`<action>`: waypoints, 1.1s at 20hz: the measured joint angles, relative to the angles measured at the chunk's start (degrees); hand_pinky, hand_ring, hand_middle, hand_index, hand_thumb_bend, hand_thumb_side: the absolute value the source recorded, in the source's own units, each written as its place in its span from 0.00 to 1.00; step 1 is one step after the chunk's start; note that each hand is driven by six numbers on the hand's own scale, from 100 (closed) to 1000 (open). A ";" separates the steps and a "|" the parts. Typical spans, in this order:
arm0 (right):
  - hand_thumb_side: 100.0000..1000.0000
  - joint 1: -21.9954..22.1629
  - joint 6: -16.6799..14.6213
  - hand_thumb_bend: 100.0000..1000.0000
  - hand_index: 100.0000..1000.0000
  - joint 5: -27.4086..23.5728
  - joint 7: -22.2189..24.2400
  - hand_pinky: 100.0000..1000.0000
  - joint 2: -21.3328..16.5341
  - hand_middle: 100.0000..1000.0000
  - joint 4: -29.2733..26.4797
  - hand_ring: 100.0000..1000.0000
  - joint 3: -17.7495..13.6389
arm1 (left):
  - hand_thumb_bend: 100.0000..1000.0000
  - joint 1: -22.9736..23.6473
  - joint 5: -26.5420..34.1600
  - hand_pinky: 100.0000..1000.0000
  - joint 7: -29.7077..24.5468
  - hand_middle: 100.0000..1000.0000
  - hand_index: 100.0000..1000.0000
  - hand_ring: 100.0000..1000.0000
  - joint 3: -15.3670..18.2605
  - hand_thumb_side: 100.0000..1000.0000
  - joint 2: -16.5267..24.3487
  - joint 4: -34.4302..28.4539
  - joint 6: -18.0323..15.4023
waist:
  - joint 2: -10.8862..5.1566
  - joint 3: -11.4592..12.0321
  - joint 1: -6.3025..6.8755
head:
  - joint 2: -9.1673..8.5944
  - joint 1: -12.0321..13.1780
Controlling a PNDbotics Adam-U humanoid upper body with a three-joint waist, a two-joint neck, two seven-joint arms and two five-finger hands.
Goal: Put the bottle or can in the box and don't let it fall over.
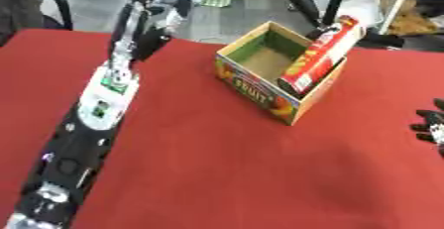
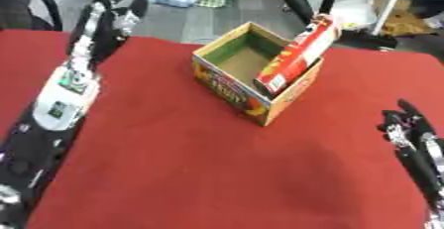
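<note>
Your red cloth-covered table [image 1: 217, 173] fills nearly the whole view. Your left arm [image 1: 91, 124], black with a white and green panel, stretches from seven o'clock up toward eleven o'clock, well apart from the box. At its end your left hand [image 1: 152, 10] is raised past the table's far edge, its fingers straight and spread, holding nothing.

The open cardboard box [image 1: 251, 91] with "FRUIT" printed on its side sits at about one o'clock from the middle of the table. The tall red cylindrical can [image 1: 321, 54] with a white lid is inside it, not upright: it is tilted, its base down in the box and its upper part leaning on the box's right-hand rim, its lid above the rim.

Your right hand [image 2: 412, 134] shows at three o'clock, near the table's right edge, fingers relaxed and empty, well apart from the box.
</note>
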 measured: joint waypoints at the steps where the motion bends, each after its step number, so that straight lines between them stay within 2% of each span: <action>1: 0.83 -0.04 0.00 0.00 1.00 -0.35 -0.17 0.76 0.00 0.80 -0.03 0.74 -0.08 | 0.39 3.90 0.94 0.82 0.01 0.91 0.95 0.92 1.42 0.76 0.30 -2.14 0.08 | 0.00 0.78 0.20 | 0.26 -0.28; 4: 0.83 -0.07 0.04 0.00 1.00 -1.85 -0.57 0.75 -0.06 0.80 -0.37 0.73 -0.31 | 0.36 11.31 2.97 0.82 0.06 0.91 0.94 0.91 4.76 0.76 -0.22 -6.25 0.06 | 0.00 1.56 0.22 | 0.72 -0.48; 8: 0.82 -0.06 0.10 0.00 1.00 -3.85 -1.03 0.75 -0.12 0.80 -0.66 0.73 -0.32 | 0.34 16.08 3.57 0.81 -0.23 0.90 0.94 0.91 6.97 0.77 -4.95 -8.19 -0.08 | 0.00 1.97 0.22 | 2.16 -0.34; 11: 0.82 -0.04 0.24 0.00 1.00 -4.21 -1.25 0.75 -0.12 0.80 -0.66 0.72 -0.33 | 0.33 17.47 3.57 0.81 -0.69 0.90 0.93 0.91 7.57 0.77 -8.71 -8.29 0.09 | -0.06 2.31 0.22 | 3.44 -0.26; 13: 0.82 -0.02 0.28 0.00 1.00 -4.24 -1.43 0.74 -0.12 0.80 -0.66 0.72 -0.33 | 0.33 17.84 3.57 0.81 -0.97 0.90 0.93 0.90 7.67 0.77 -9.77 -8.16 0.12 | -0.07 2.31 0.22 | 3.88 -0.19; 22: 0.82 0.45 0.51 0.00 1.00 -4.23 -1.90 0.74 -0.12 0.79 -0.66 0.72 -0.33 | 0.33 17.93 3.94 0.80 -1.12 0.89 0.92 0.90 7.72 0.76 -10.31 -7.39 -0.13 | -0.16 1.55 0.22 | 4.32 -0.13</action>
